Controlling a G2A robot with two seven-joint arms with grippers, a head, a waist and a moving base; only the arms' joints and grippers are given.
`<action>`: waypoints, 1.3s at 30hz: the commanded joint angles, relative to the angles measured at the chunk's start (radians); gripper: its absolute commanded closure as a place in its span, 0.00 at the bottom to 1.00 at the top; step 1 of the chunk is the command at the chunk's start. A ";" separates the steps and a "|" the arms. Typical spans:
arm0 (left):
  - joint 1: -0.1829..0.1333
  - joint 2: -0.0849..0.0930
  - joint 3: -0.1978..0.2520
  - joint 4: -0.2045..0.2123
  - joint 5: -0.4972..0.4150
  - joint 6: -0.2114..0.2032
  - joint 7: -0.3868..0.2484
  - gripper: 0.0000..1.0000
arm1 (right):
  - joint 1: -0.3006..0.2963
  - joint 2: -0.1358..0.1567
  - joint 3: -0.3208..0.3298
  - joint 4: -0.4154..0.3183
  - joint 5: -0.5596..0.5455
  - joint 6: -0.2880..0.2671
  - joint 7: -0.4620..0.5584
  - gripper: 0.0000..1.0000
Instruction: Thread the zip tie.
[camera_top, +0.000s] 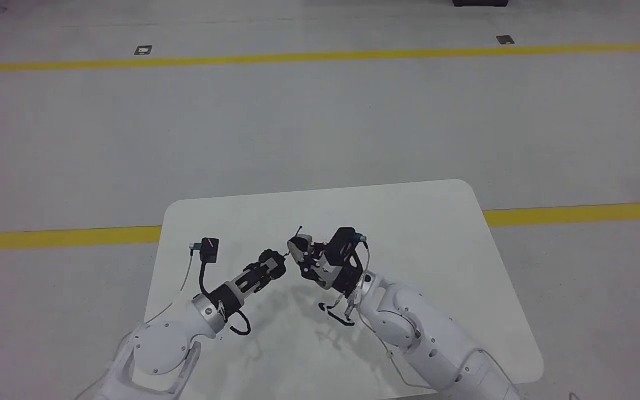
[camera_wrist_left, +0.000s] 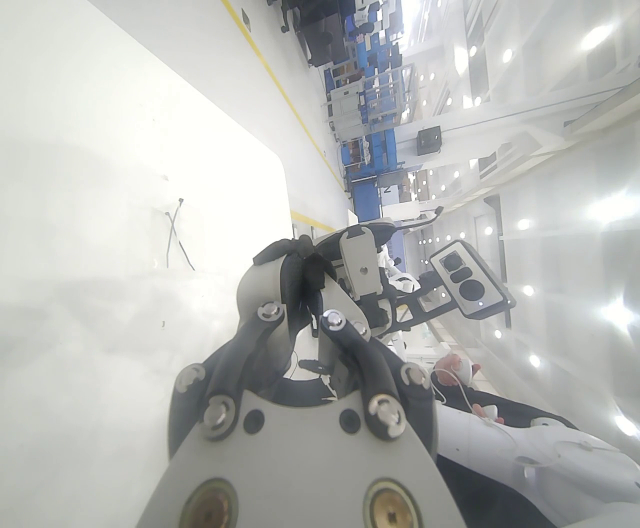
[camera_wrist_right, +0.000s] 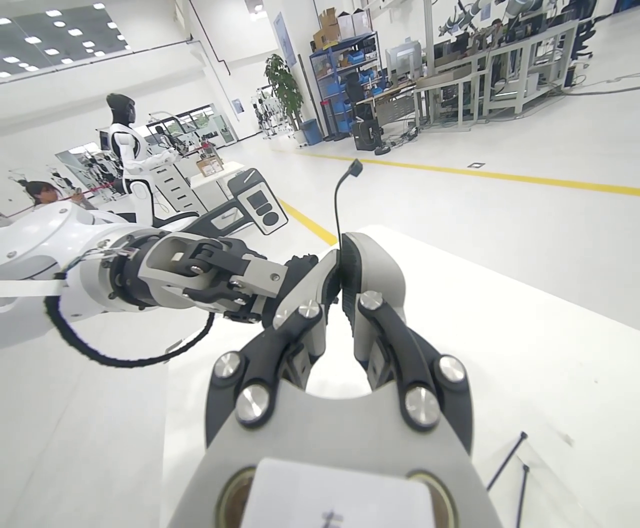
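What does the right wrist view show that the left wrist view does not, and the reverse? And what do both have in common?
Right wrist view adds: a black zip tie pinched in the shut right end effector, standing up with its head on top.
Left wrist view adds: the two spare zip ties cross each other like an X.
Shared: the left end effector close beside the right one above the white table, and the spare zip ties lying on it.

L tool (camera_wrist_left: 304, 257), R tool (camera_wrist_right: 341, 260) pinched closed, tips meeting, arms angled inward
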 joint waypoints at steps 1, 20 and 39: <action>0.000 0.000 0.000 0.000 0.000 0.000 0.000 1.00 | 0.004 0.001 -0.003 0.003 0.002 0.000 -0.002 1.00; 0.000 0.000 0.000 0.000 0.000 0.000 0.000 1.00 | 0.032 -0.005 -0.022 0.033 0.013 0.000 0.003 1.00; 0.000 0.000 0.000 0.000 0.000 0.000 0.000 1.00 | 0.028 -0.012 -0.013 0.036 0.014 0.000 0.003 1.00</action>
